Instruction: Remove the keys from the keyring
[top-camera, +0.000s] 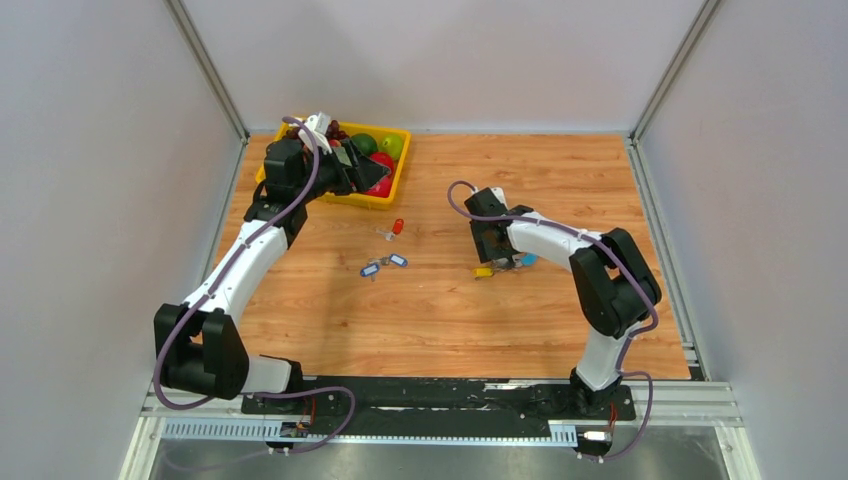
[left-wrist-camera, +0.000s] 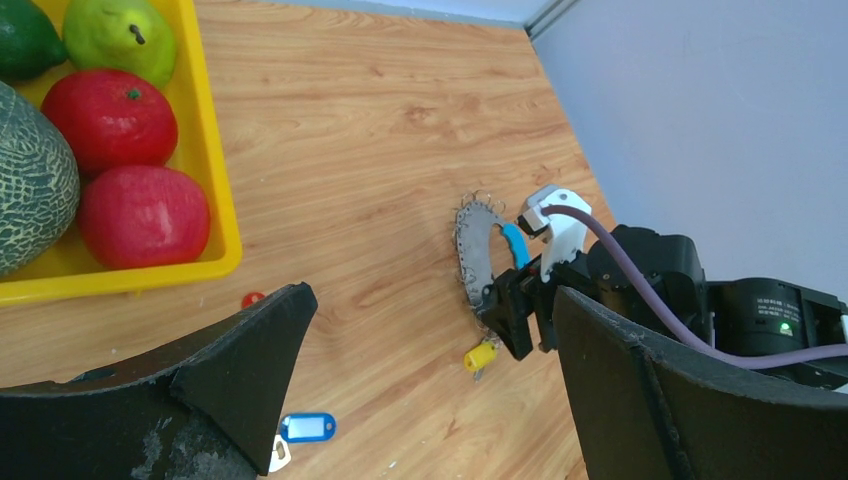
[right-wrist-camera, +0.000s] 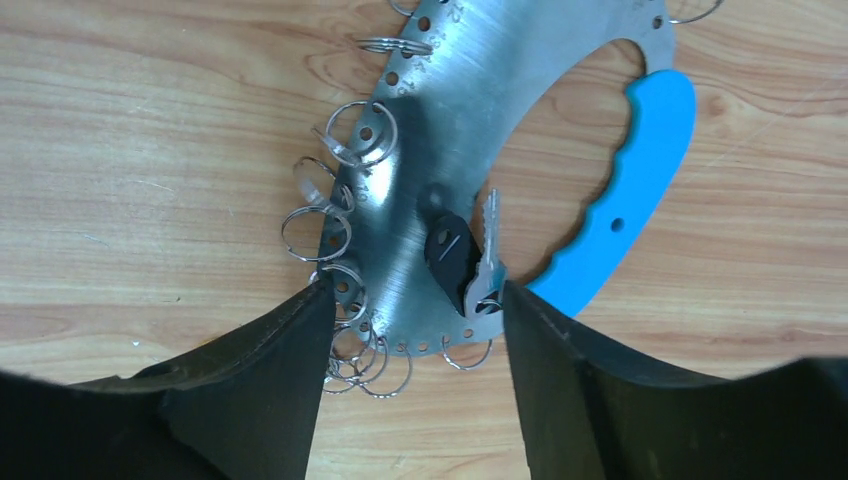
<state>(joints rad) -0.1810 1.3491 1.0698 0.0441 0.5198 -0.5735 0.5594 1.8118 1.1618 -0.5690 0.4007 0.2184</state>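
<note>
The keyring (right-wrist-camera: 440, 130) is a flat metal crescent with a bright blue handle (right-wrist-camera: 620, 190), lying on the table. Several small split rings (right-wrist-camera: 315, 232) hang from holes along its edge. One key (right-wrist-camera: 470, 265) with a black head lies on the plate. My right gripper (right-wrist-camera: 415, 290) is open, its fingers either side of the crescent's lower end; it also shows in the top view (top-camera: 497, 262). My left gripper (top-camera: 362, 168) is open and empty above the yellow tray, far from the keyring (left-wrist-camera: 472, 250). A yellow-tagged key (left-wrist-camera: 480, 355) lies beside the right gripper.
A yellow tray (top-camera: 395, 195) with fruit stands at the back left. Loose tagged keys lie mid-table: a red one (top-camera: 397, 227) and two blue ones (top-camera: 372, 269) (top-camera: 398, 261). White walls enclose the table on three sides.
</note>
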